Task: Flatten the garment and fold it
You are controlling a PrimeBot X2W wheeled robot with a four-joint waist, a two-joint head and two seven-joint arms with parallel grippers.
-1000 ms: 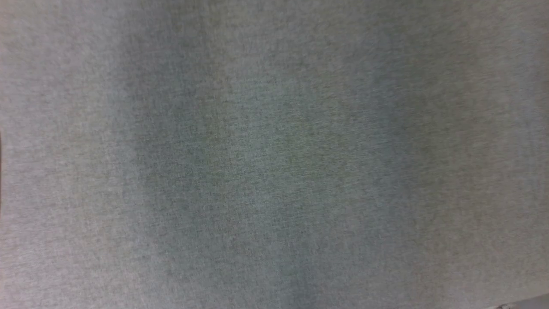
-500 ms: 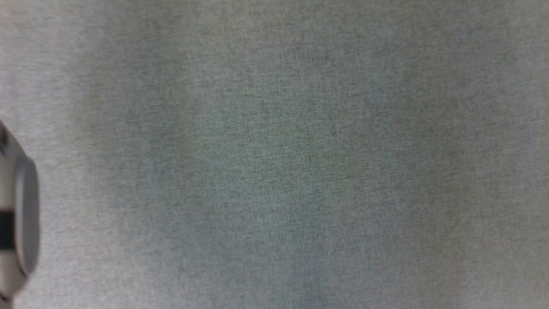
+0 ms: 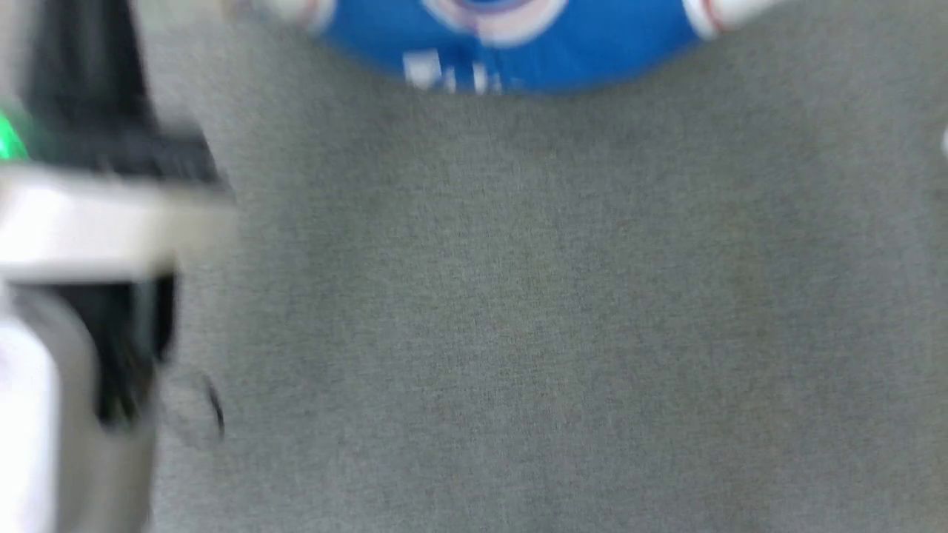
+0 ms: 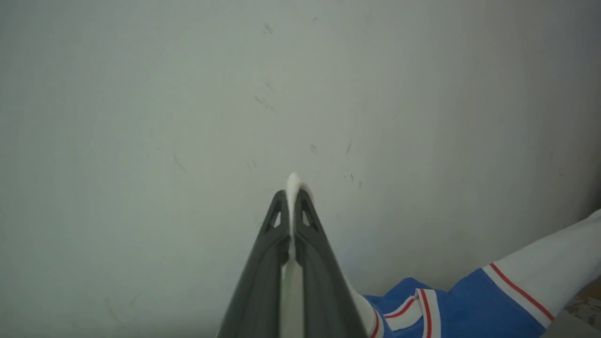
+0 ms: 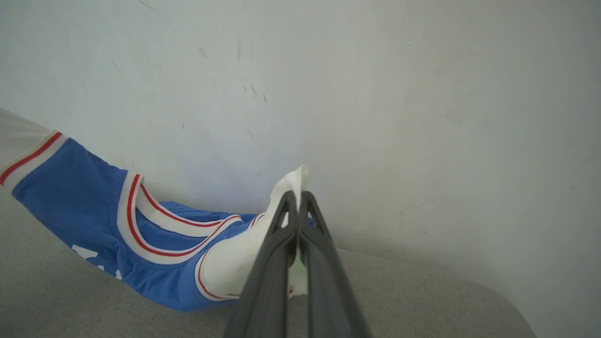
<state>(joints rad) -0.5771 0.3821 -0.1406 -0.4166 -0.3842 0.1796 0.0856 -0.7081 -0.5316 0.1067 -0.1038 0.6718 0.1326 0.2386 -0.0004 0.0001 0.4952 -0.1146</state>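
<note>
The garment (image 3: 518, 52) hangs slung between 2 arms, its long axis running sleeve to sleeve: left gripper (image 4: 293, 188) clamped on the white sleeve left of the collar (image 5: 176, 225), right gripper (image 5: 298, 195) likewise pinching the sleeve right of it. Below the collar the soft blue knit body sags onto the grey felt-like worktop (image 3: 518, 333); the trim is ribbed and striped

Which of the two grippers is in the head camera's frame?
The left gripper: blurred at that view's left edge, dark fingers pointing up, left of the garment.
</note>
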